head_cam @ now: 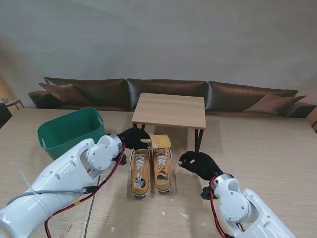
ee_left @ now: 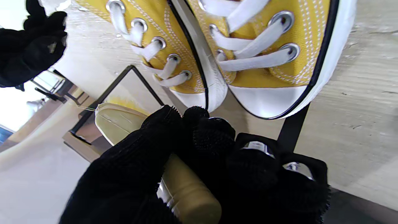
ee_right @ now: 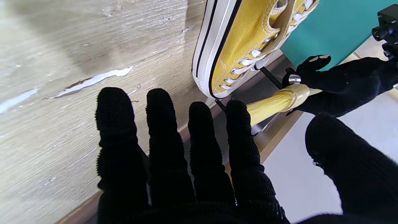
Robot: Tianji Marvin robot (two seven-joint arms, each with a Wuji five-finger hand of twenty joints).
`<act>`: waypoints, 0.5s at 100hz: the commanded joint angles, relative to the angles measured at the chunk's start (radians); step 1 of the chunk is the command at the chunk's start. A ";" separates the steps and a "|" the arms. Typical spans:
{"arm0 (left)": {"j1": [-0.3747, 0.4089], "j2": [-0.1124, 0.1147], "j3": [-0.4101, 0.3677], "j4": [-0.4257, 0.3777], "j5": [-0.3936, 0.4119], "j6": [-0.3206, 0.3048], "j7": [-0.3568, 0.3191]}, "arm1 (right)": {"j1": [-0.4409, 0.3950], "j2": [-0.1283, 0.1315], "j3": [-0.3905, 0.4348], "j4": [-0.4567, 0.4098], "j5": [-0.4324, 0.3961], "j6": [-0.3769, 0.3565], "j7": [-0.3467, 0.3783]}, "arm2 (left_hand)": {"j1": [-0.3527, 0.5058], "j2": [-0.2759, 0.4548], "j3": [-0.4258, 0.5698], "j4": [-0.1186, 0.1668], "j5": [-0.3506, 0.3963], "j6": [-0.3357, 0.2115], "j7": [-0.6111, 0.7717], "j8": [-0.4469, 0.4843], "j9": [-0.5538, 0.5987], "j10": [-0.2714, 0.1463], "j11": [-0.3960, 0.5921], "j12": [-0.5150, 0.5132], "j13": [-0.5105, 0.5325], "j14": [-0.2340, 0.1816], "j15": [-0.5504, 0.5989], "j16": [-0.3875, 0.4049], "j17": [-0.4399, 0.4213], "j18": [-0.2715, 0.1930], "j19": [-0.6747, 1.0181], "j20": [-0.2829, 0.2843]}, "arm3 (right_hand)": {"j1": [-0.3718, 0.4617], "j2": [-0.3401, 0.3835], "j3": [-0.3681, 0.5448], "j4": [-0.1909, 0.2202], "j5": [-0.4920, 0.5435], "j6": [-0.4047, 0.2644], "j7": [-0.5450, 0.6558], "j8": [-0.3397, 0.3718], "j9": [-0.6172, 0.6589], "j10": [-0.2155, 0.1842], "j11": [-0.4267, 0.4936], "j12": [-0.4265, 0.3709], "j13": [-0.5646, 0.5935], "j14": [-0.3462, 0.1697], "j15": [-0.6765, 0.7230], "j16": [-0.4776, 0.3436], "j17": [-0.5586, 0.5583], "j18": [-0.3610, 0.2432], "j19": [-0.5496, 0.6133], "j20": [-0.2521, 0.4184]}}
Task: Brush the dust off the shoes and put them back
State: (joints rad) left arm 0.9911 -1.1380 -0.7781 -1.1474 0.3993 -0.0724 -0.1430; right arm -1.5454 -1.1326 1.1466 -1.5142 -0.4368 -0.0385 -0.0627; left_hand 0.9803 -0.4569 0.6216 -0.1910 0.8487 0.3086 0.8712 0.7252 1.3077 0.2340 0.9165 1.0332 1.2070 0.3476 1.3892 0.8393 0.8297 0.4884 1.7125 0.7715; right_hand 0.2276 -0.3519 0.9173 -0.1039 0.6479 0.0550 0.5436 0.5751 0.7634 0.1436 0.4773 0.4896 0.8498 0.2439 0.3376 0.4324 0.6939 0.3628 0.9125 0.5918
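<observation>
Both hands wear black gloves: the left hand (head_cam: 132, 138) has its fingers (ee_left: 199, 133) curled tight round the pale handle of a brush (head_cam: 161, 143), whose yellow bristle head sits just past the toes of the shoes, while the right hand (head_cam: 199, 163) hovers with fingers (ee_right: 161, 124) spread and straight, holding nothing. Just right of the left hand, the two yellow shoes (head_cam: 151, 170) lie side by side on the wooden table (head_cam: 277, 148), toes pointing away from me and white laces up, with the right hand near their right side but not touching. Farther left stands a green bin (head_cam: 69, 130), and a small wooden stand (head_cam: 170, 110) sits beyond the shoes.
</observation>
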 commanded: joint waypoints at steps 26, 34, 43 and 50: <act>-0.020 -0.026 0.051 0.087 -0.027 0.043 -0.012 | -0.004 -0.003 -0.005 0.000 0.007 0.009 0.015 | 0.048 0.052 -0.002 0.003 0.011 0.000 0.005 0.007 0.059 0.036 0.009 -0.001 0.056 0.087 0.093 -0.001 0.003 0.002 0.063 0.003 | -0.007 0.036 -0.011 0.020 -0.001 0.002 0.011 -0.013 0.023 0.018 0.015 -0.005 0.018 0.006 0.012 0.008 -0.307 0.021 0.022 0.003; -0.014 -0.020 0.049 0.076 -0.018 0.052 -0.021 | -0.003 -0.003 -0.006 0.002 0.008 0.009 0.015 | 0.048 0.053 -0.002 0.003 0.012 0.000 0.005 0.006 0.059 0.035 0.009 -0.001 0.056 0.087 0.094 0.000 0.005 0.002 0.065 0.003 | -0.008 0.037 -0.011 0.020 -0.001 0.003 0.011 -0.014 0.023 0.018 0.015 -0.005 0.018 0.006 0.012 0.009 -0.306 0.020 0.023 0.003; 0.000 -0.005 0.039 0.045 0.004 0.066 -0.049 | -0.002 -0.003 -0.006 0.004 0.009 0.009 0.017 | 0.047 0.054 -0.003 0.003 0.011 -0.001 0.005 0.006 0.059 0.033 0.010 0.000 0.056 0.086 0.094 0.000 0.005 0.002 0.066 0.003 | -0.009 0.038 -0.011 0.020 -0.001 0.002 0.011 -0.014 0.024 0.019 0.015 -0.005 0.019 0.008 0.012 0.009 -0.306 0.021 0.023 0.003; 0.015 0.009 0.026 0.017 0.029 0.076 -0.069 | -0.001 -0.003 -0.007 0.005 0.010 0.009 0.018 | 0.045 0.055 -0.004 0.003 0.011 -0.005 0.006 0.007 0.059 0.029 0.010 0.000 0.056 0.081 0.094 0.000 0.005 0.001 0.066 0.003 | -0.010 0.039 -0.012 0.020 0.000 0.003 0.012 -0.014 0.024 0.018 0.015 -0.005 0.019 0.007 0.012 0.009 -0.306 0.021 0.023 0.003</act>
State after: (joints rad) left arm 0.9927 -1.1432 -0.7454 -1.1072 0.4180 -0.0028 -0.1829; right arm -1.5439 -1.1328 1.1435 -1.5104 -0.4281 -0.0303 -0.0615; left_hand 0.9803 -0.4569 0.6213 -0.1910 0.8408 0.3083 0.8690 0.7371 1.3077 0.2341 0.9165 1.0332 1.2070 0.3476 1.3892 0.8393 0.8298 0.4884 1.7125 0.7715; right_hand 0.2276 -0.3519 0.9173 -0.1039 0.6479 0.0553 0.5436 0.5751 0.7634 0.1446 0.4773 0.4896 0.8498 0.2440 0.3393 0.4324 0.6939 0.3628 0.9125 0.5918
